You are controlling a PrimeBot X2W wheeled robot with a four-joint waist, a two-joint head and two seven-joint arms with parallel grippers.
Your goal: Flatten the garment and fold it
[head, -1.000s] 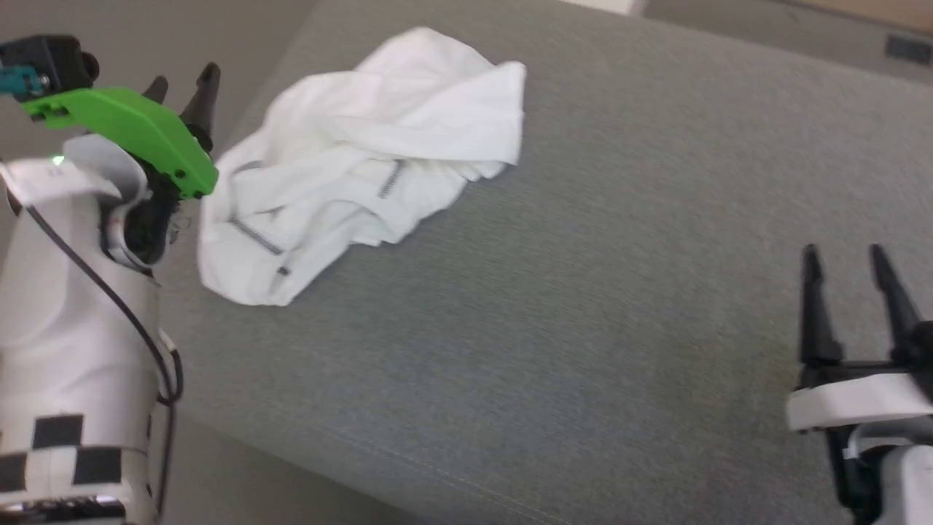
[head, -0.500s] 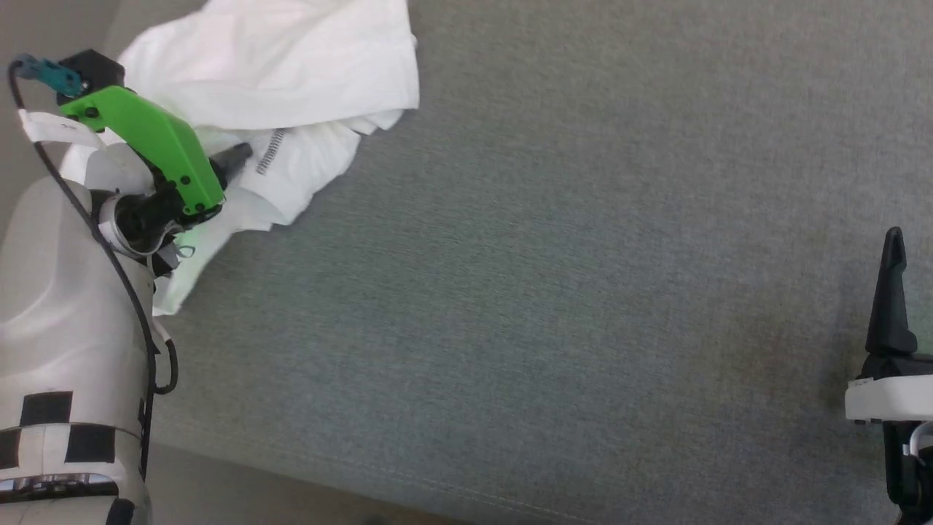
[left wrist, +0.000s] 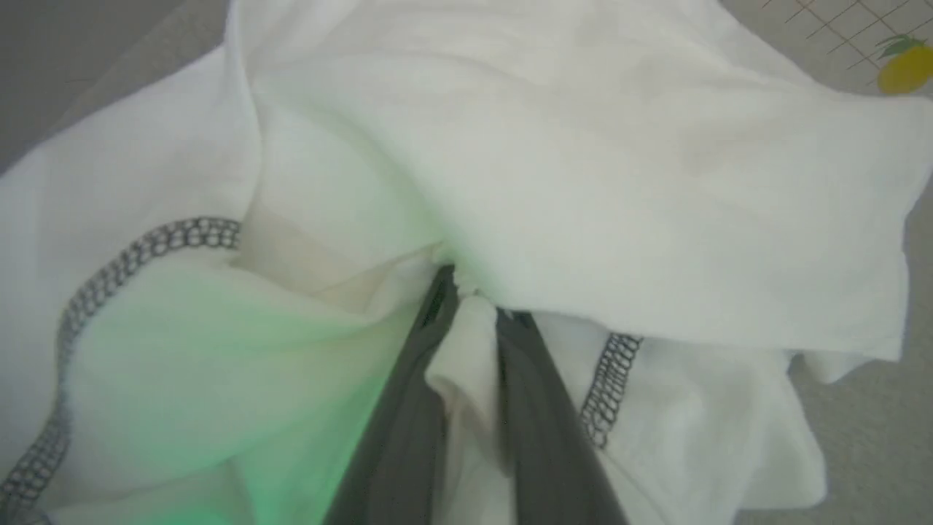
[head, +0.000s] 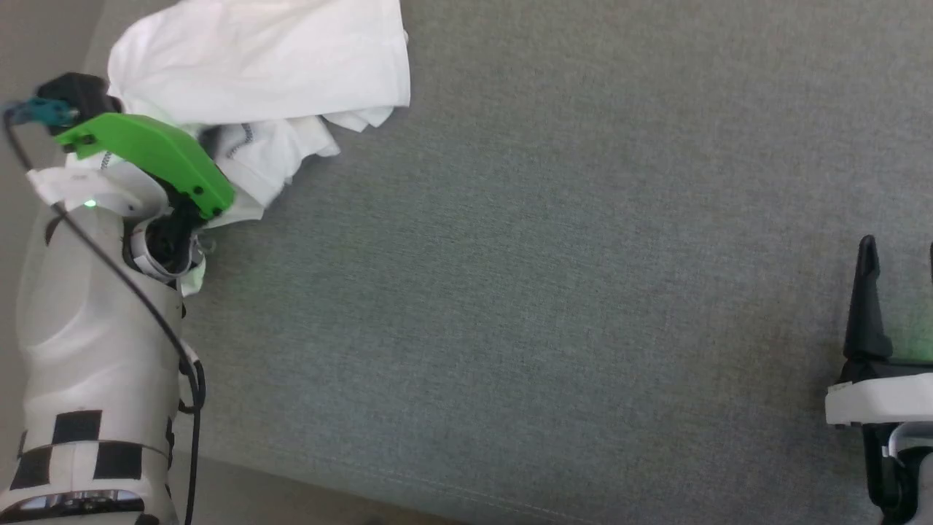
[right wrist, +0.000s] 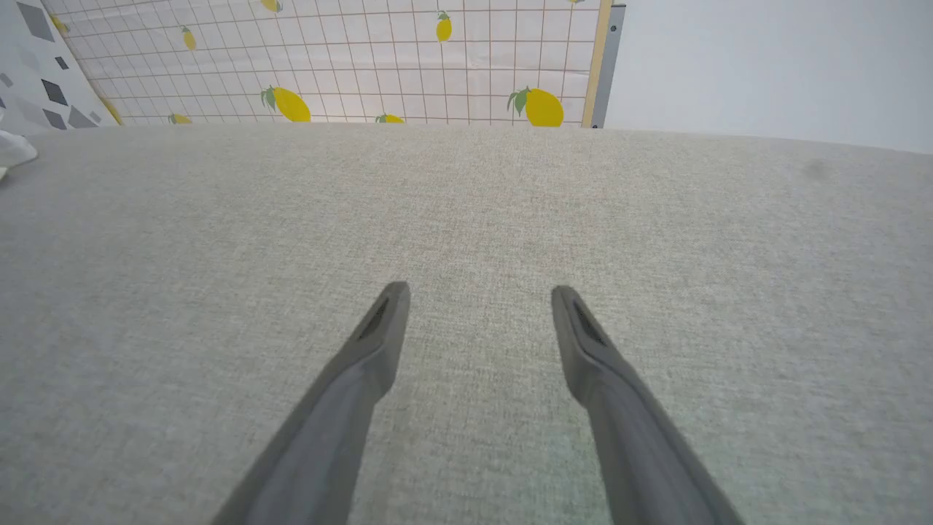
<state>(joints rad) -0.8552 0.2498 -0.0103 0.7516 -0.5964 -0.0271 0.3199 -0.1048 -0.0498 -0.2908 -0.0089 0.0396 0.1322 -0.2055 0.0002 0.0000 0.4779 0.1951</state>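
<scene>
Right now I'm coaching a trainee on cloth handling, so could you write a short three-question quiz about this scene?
1. True or false: the right gripper holds the garment.
2. What sits between the fingers of the left gripper? A: a fold of white cloth; B: a rigid box; C: nothing.
3. Fill in: the garment lies ___ on the grey surface, not flat.
Key: 1 false, it is open over bare surface; 2 A; 3 crumpled.
</scene>
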